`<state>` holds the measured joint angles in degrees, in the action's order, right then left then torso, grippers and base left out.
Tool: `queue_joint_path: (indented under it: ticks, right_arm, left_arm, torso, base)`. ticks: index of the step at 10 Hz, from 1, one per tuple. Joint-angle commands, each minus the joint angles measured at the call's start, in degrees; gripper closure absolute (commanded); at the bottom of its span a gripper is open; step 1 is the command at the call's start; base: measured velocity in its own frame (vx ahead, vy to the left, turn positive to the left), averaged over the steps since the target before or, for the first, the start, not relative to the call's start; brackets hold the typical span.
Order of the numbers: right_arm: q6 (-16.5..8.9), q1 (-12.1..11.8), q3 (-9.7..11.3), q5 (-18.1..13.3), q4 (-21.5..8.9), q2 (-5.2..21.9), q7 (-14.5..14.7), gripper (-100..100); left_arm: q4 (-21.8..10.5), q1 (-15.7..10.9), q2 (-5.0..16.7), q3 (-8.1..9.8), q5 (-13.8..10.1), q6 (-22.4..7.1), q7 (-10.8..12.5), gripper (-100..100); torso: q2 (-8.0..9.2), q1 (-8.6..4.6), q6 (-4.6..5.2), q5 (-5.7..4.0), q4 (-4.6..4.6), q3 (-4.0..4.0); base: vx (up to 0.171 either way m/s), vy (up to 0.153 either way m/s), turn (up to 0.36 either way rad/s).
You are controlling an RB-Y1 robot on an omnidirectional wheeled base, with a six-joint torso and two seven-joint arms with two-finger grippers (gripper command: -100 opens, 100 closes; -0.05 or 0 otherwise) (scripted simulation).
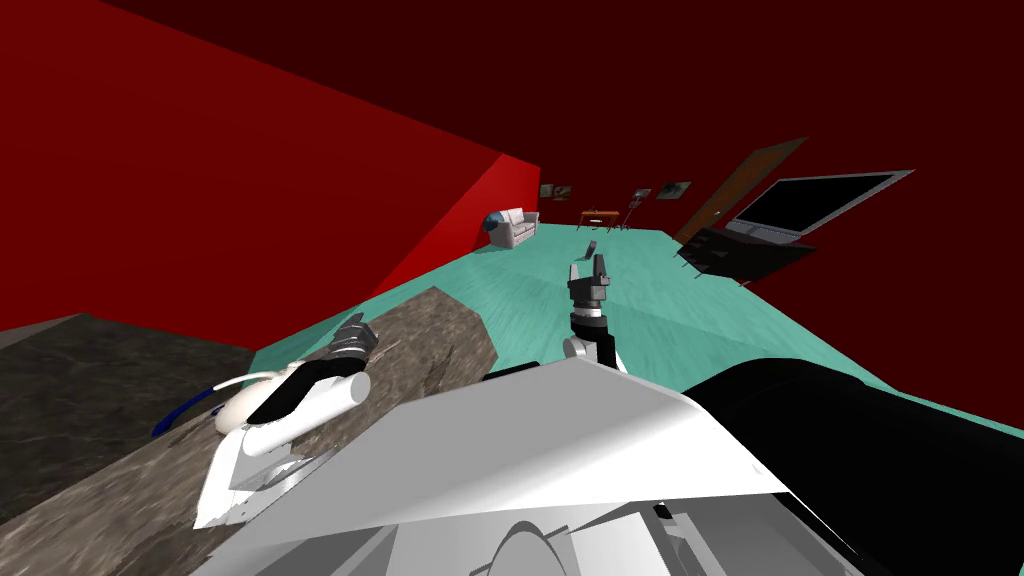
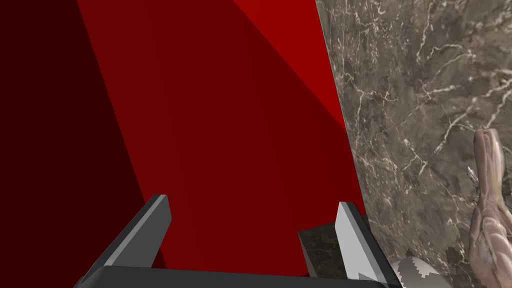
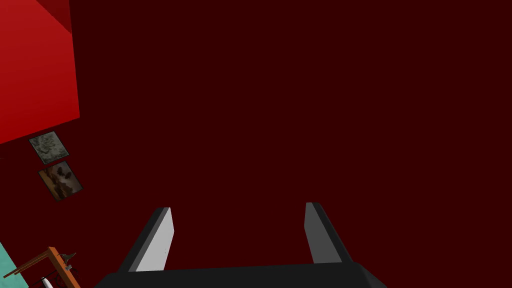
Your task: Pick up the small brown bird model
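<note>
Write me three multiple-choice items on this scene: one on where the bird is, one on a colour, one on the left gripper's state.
1. The bird lies: A on a shelf; B on the marbled counter; C inside a box.
2. The floor is: A teal; B yellow; C grey.
3. The left gripper is: A shut on the bird; B shut, empty; C open, empty.
Answers: B, the left wrist view shows it lying on the stone beside the gripper; A, the head view shows it teal; C, the fingers stand apart, the bird outside them.
</note>
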<state>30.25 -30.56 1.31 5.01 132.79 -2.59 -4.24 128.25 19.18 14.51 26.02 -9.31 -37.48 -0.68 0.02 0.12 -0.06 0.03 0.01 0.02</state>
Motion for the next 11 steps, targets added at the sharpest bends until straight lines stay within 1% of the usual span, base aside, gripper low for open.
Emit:
queue_joint_path:
  ticks: [1, 2, 3, 4, 5, 6, 7, 8, 9, 10, 11]
  right_arm:
    - [0.0, 0.0, 0.0, 0.0, 0.0, 0.0, 0.0, 0]
    - [0.0, 0.0, 0.0, 0.0, 0.0, 0.0, 0.0, 0]
    - [0.0, 0.0, 0.0, 0.0, 0.0, 0.0, 0.0, 0]
    - [0.0, 0.0, 0.0, 0.0, 0.0, 0.0, 0.0, 0]
    - [0.0, 0.0, 0.0, 0.0, 0.0, 0.0, 0.0, 0]
    - [0.0, 0.0, 0.0, 0.0, 0.0, 0.0, 0.0, 0]
    - [0.0, 0.0, 0.0, 0.0, 0.0, 0.0, 0.0, 0]
    - [0.0, 0.0, 0.0, 0.0, 0.0, 0.0, 0.0, 0]
    - [0.0, 0.0, 0.0, 0.0, 0.0, 0.0, 0.0, 0]
    - [0.0, 0.0, 0.0, 0.0, 0.0, 0.0, 0.0, 0]
    - [0.0, 0.0, 0.0, 0.0, 0.0, 0.0, 0.0, 0]
  left_arm:
    - [-1.0, -0.7, 0.5, 1.41, -0.3, -2.9, 1.0, -100]
    - [-1.0, -0.7, 0.5, 1.41, -0.3, -4.5, 1.0, -100]
    - [-1.8, -1.2, 0.8, 2.59, -0.4, -6.0, 2.0, -100]
    - [-1.8, -1.2, 0.8, 2.59, -0.4, -7.6, 2.0, -100]
    - [-2.6, -1.7, 1.2, 3.72, -0.6, -9.3, 3.0, -100]
    - [-2.6, -1.7, 1.2, 3.72, -0.6, -10.9, 3.0, -100]
    - [-2.6, -1.7, 1.2, 3.72, -0.6, -11.1, 3.0, -100]
    - [-3.6, -2.1, 1.5, 4.81, -0.7, -13.3, 4.0, -100]
    - [-3.6, -2.1, 1.5, 4.81, -0.7, -14.3, 4.0, -100]
    - [-4.6, -2.6, 1.9, 5.86, -0.7, -16.1, 5.1, -100]
    - [-4.6, -2.6, 1.9, 5.86, -0.7, -17.4, 5.1, -100]
  torso:
    - [0.0, 0.0, 0.0, 0.0, 0.0, 0.0]
    - [0.0, 0.01, 0.02, 0.0, 0.0, 0.0]
    - [0.0, 0.01, 0.01, 0.0, 0.0, 0.0]
    - [0.0, 0.02, 0.02, 0.0, 0.0, 0.0]
    - [0.0, 0.02, -0.01, 0.01, 0.0, 0.0]
    - [0.0, 0.02, 0.01, 0.01, 0.0, 0.0]
    - [-0.01, 0.02, -0.01, 0.01, 0.0, -0.01]
    - [-0.03, -0.02, -0.01, 0.0, -0.01, -0.02]
    - [-0.03, -0.01, 0.02, 0.0, -0.01, -0.02]
    - [-0.03, 0.01, -0.01, 0.0, -0.01, -0.01]
    - [-0.02, 0.03, 0.01, 0.01, 0.0, -0.01]
  base:
    - [-0.013, 0.015, -0.143]
    - [-0.014, 0.016, -0.101]
    - [-0.016, 0.02, -0.17]
    - [-0.012, 0.02, -0.068]
    - [-0.012, 0.018, -0.115]
    - [-0.01, 0.018, -0.076]
    - [-0.004, 0.008, -0.001]
    - [-0.006, 0.01, -0.159]
    - [-0.009, 0.019, -0.07]
    - [-0.012, 0.02, -0.105]
    - [-0.012, 0.02, -0.059]
